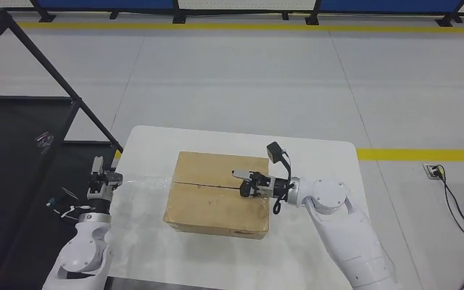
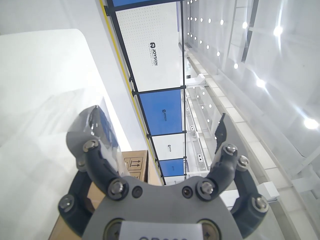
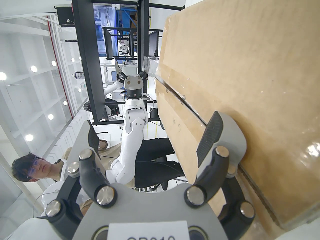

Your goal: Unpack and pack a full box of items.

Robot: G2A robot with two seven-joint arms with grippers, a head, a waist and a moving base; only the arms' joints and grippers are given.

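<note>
Tan cardboard box point(image 1: 210, 197), closed, glossy-topped.

Top view: both arms are showing glossy white, rounded shells, the right arm point(image 1: 341, 217) at lower right and the left arm point(image 1: 83, 250) at lower left. A black camera block point(image 1: 275, 153) with a black cable point(image 1: 288, 174) is sitting at the right wrist.

Wrist views: the left gripper point(image 2: 160, 126) and right gripper point(image 3: 150, 136) are each showing a grey metal plate point(image 2: 160, 201), silver screws point(image 2: 116, 188), black curved links point(image 2: 100, 161), pale grey fingertips point(image 3: 230, 131) with black ribbed pads point(image 3: 208, 138), and a white label point(image 3: 148, 229) at the bottom edge.
</note>
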